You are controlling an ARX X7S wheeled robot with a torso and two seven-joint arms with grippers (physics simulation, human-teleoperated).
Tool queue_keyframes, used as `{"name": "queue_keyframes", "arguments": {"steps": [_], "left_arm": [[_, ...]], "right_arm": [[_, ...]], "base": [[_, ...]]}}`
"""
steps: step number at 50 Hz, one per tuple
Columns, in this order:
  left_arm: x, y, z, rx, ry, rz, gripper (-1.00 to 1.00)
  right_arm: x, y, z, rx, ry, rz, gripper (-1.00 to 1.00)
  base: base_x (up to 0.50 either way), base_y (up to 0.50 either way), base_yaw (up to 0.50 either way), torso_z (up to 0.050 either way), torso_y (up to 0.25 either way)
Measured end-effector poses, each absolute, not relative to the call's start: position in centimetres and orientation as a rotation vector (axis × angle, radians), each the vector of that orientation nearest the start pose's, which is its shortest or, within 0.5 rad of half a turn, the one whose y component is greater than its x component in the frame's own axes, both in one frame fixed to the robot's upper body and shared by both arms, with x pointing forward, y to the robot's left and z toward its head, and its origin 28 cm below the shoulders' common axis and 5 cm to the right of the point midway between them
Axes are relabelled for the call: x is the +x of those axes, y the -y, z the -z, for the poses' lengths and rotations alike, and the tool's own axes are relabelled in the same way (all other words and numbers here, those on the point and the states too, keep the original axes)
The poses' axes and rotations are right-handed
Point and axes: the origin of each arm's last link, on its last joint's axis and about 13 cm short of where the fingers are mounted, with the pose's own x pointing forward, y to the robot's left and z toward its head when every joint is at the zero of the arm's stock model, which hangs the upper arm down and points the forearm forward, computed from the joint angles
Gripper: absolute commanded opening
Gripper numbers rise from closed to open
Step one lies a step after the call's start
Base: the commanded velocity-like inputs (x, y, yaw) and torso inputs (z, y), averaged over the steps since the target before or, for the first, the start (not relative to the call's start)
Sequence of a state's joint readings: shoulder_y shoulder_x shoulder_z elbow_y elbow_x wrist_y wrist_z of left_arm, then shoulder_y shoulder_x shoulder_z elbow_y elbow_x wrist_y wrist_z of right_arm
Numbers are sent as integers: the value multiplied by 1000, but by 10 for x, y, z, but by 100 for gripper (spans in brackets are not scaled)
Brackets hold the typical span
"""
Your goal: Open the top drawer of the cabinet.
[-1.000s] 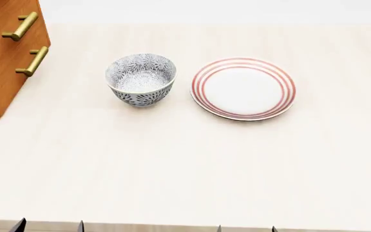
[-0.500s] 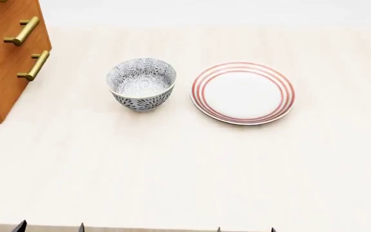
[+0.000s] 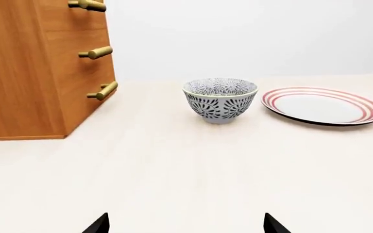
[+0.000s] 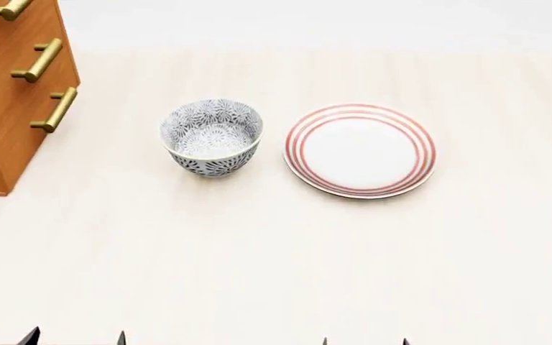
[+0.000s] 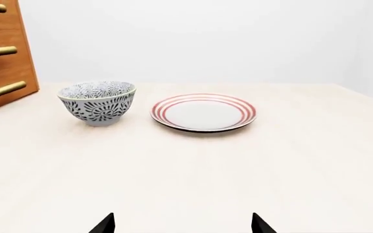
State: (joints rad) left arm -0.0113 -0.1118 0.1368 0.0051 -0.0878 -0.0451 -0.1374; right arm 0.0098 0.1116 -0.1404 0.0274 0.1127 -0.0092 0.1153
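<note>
The orange-brown wooden cabinet [image 4: 3, 108] stands at the table's far left. Three brass bar handles show on its front, one above the other. The uppermost handle [image 4: 8, 8] is cut by the frame edge, and the cabinet's top is out of view. All drawer fronts look shut. The cabinet also shows in the left wrist view [image 3: 37, 73] and in the right wrist view [image 5: 2, 48]. My left gripper [image 4: 75, 338] [image 3: 186, 225] and right gripper [image 4: 365, 341] [image 5: 182, 224] are open and empty at the near table edge, far from the cabinet.
A blue-patterned bowl [image 4: 210, 136] stands just right of the cabinet. A white plate with red rings [image 4: 361, 149] lies right of the bowl. The light wooden table [image 4: 276, 259] reaches to the near edge.
The head view has shifted: cabinet, bowl and plate sit lower in the frame, and a third handle has come into view at the top. The grippers have moved forward with the robot.
</note>
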Motion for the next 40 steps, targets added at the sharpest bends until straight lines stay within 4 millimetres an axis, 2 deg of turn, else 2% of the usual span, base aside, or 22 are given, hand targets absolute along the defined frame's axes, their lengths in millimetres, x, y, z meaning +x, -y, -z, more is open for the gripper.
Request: {"name": "queue_keyframes", "arguments": {"steps": [6, 12, 40], "left_arm": [[210, -205, -13, 29, -39, -3, 100], [209, -204, -13, 28, -38, 1, 100], [208, -203, -9, 28, -45, 11, 100]], "right_arm": [[210, 95, -8, -2, -26, -22, 100], [210, 95, -8, -3, -30, -22, 100], [210, 96, -8, 4, -28, -26, 100]], "base": [[0, 0, 0, 50, 0], [53, 0, 0, 0, 0], [496, 0, 0, 0, 0]]}}
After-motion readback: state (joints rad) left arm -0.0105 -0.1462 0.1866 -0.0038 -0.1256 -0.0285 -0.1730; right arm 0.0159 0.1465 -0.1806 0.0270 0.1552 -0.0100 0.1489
